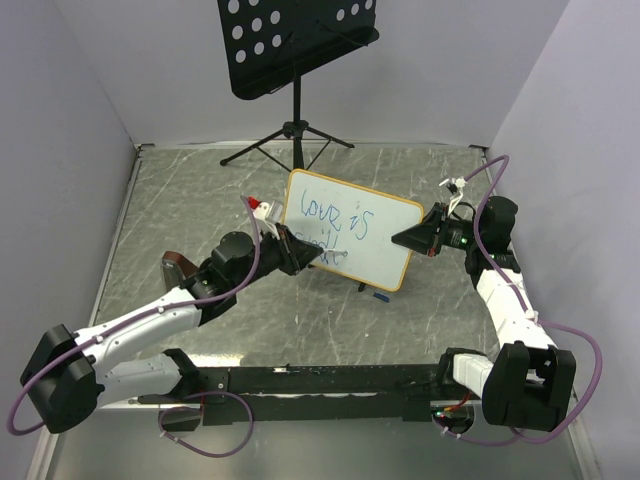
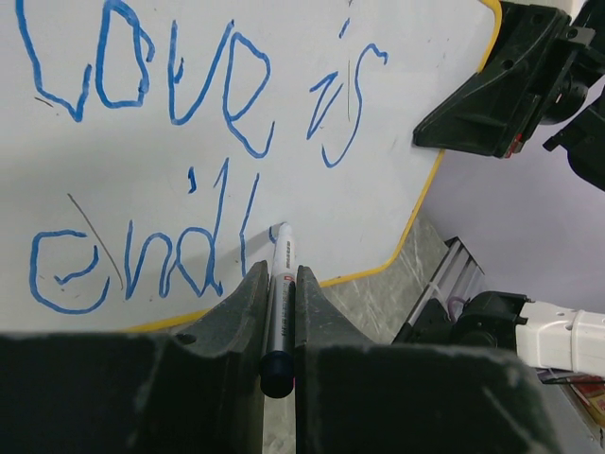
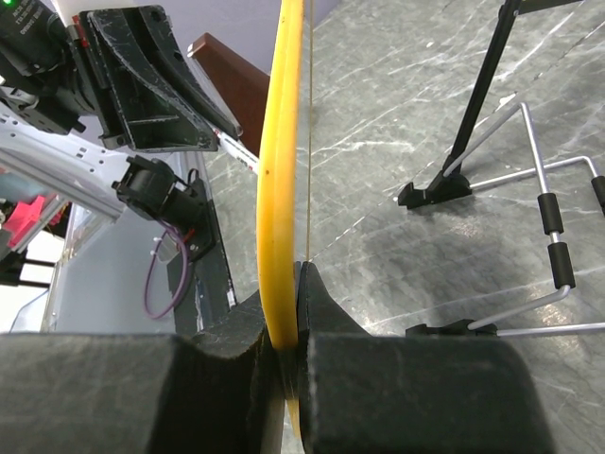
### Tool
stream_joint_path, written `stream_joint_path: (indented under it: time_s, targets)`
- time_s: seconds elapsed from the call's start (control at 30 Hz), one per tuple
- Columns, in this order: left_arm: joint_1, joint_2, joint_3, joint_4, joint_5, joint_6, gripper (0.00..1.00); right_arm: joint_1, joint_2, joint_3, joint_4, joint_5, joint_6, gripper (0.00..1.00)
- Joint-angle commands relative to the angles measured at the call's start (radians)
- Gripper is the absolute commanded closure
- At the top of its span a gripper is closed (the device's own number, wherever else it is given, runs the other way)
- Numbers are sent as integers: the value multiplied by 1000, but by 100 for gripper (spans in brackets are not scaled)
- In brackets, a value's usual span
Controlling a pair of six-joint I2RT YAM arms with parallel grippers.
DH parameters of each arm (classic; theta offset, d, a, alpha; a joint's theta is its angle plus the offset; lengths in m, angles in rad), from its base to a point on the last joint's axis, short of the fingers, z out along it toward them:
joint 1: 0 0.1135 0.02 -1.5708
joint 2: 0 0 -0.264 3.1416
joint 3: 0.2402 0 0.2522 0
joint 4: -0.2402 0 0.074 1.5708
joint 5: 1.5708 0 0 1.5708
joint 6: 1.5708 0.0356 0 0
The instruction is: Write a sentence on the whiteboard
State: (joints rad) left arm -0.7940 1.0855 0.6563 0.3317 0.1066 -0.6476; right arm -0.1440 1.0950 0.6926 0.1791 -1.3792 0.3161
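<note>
Two arms are reaching in from the near edge of the counter (image 1: 200,190). Toward the left edge, one dark brown block (image 1: 180,265) is lying beside the left arm. The left tool (image 1: 302,251) is clamping one marker (image 2: 281,284) between its two fingers, with the white barrel pointing forward and its tip touching the writing surface.

One whiteboard (image 1: 375,240) is standing tilted near the middle of the counter, slightly toward the right edge, its face turned to the near-left. The sentence (image 2: 189,85) is showing on it in blue, in two lines. The upper line is reading "love is", two words. The lower line is reading "endl", four letters, and the marker tip is sitting just to the right of the last one.

In front of the board's lower right corner, one small blue piece (image 1: 380,296) is lying on the counter, too small to identify.

The right tool (image 1: 402,238) is pinching the whiteboard's yellowish right rim between its two fingers, closed tight on the frame.

At the far edge, one black perforated music stand (image 1: 295,40) is standing on its tripod, right behind the board's far left corner.
</note>
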Motion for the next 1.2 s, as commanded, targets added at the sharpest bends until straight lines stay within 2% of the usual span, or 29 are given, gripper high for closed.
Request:
stream_joint_path:
  time_s: [0.0,0.5,0.87,1.17]
  targets:
    - [4,-36,6,36,-64,11,99,4,-21,21,62,-69,3,100]
    - [30,-62,-37,-28,-33,2,99,4,-24,21,62,-67,3,100]
    - [30,-15,-23,-85,13,5,99,4,-26,21,63,-69,3,100]
    - [30,37,-7,-50,82,-3,99,4,-27,21,65,-69,6,100]
